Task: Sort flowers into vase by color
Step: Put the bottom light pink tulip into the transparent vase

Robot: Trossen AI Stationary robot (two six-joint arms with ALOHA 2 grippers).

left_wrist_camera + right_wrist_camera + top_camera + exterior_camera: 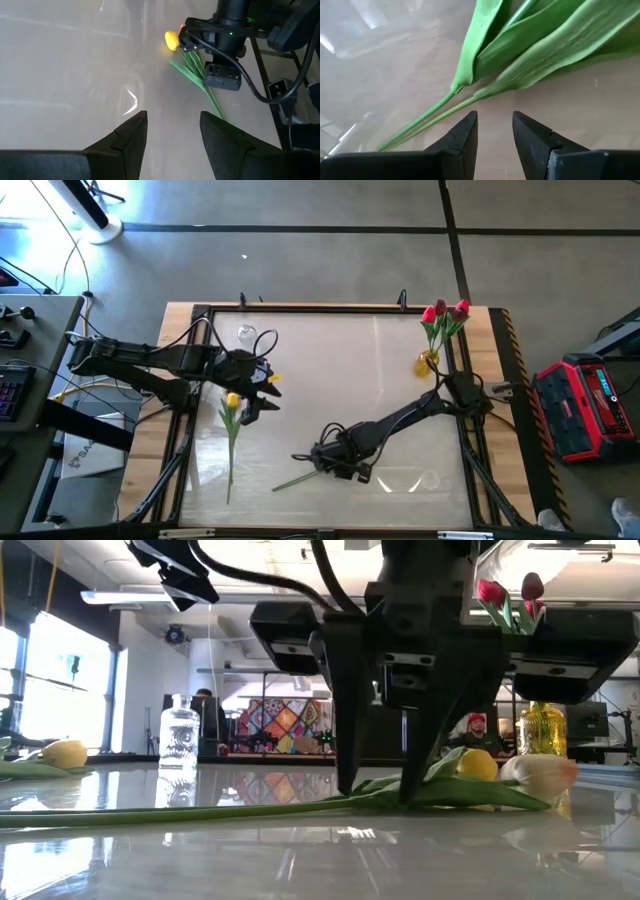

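Two dark wedge-shaped fingers of the right end effector (494, 131) stand slightly parted, gripping nothing, over smooth green tulip leaves (530, 45).

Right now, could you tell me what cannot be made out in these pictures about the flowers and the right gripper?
- High view: the right gripper covers the head and leaves of the tulip lying under it; only the thin green stem shows.
- Low view: the leaves and the low angle hide whether the gripper's fingers touch that stem.
- Right wrist view: the long green leaves run past the edge; no head visible.
- High view: the clear glass vase is too faint to check for contents.
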